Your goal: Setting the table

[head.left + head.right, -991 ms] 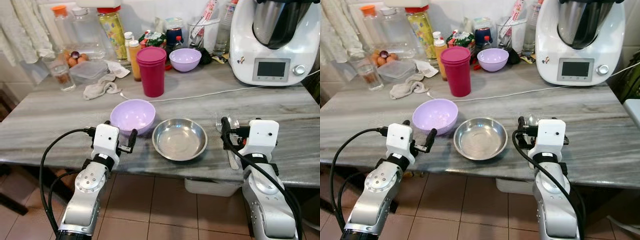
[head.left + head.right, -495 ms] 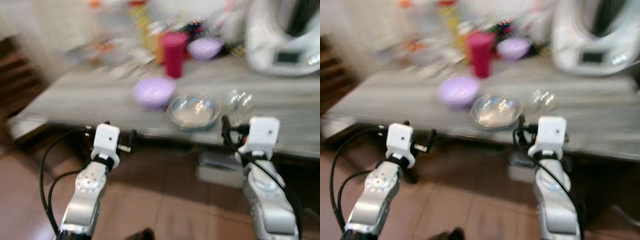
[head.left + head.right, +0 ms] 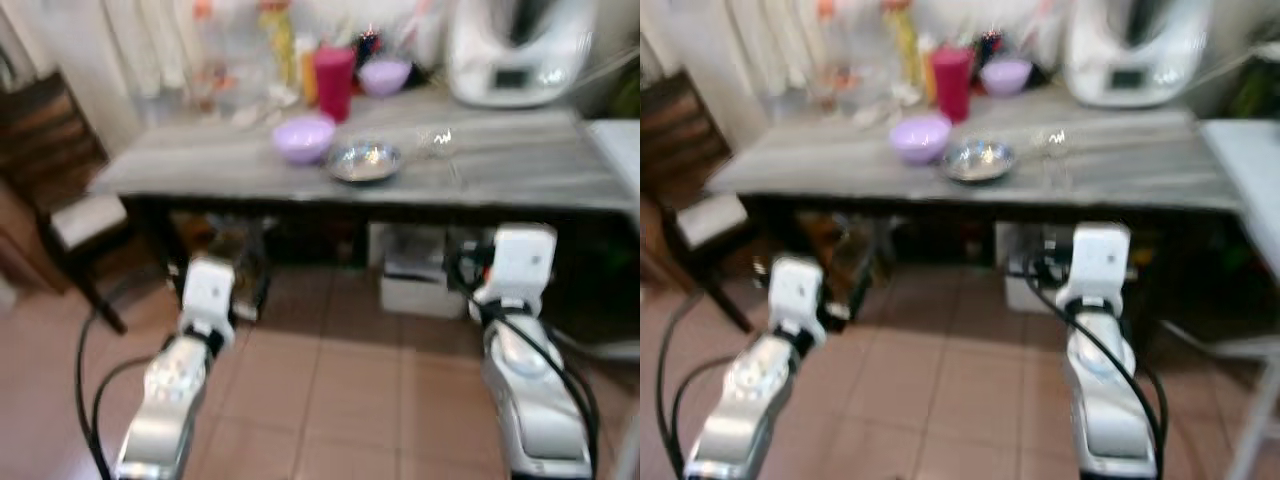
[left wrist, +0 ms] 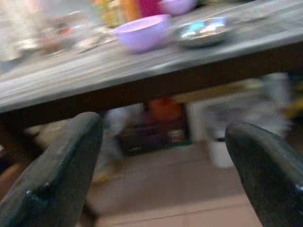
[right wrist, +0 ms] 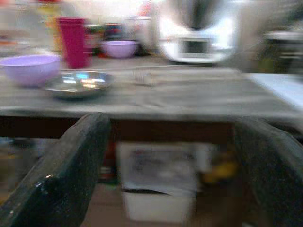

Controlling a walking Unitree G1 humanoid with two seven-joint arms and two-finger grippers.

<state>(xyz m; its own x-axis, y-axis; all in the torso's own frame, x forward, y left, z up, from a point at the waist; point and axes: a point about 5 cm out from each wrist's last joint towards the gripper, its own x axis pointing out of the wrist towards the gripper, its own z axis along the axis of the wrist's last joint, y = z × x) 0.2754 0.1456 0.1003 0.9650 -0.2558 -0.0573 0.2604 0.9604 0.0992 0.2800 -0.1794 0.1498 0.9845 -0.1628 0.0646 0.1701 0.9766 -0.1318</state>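
A lilac bowl and a steel bowl sit side by side near the front of the grey table. A magenta cup and a second lilac bowl stand further back. Cutlery lies right of the steel bowl, too blurred to make out. Both arms are held just above table height over the tiled floor, well short of the table's front edge. My left gripper is open with nothing between its fingers. My right gripper is open too, and its fingers are bare.
A white kitchen machine stands at the table's back right, with bottles along the back. A dark wooden chair is at the left. A white box sits under the table. A pale surface adjoins on the right.
The whole picture has shifted: the camera has backed away from the table, which now looks small and far. My arms now hang over the floor. The things on the table keep their places.
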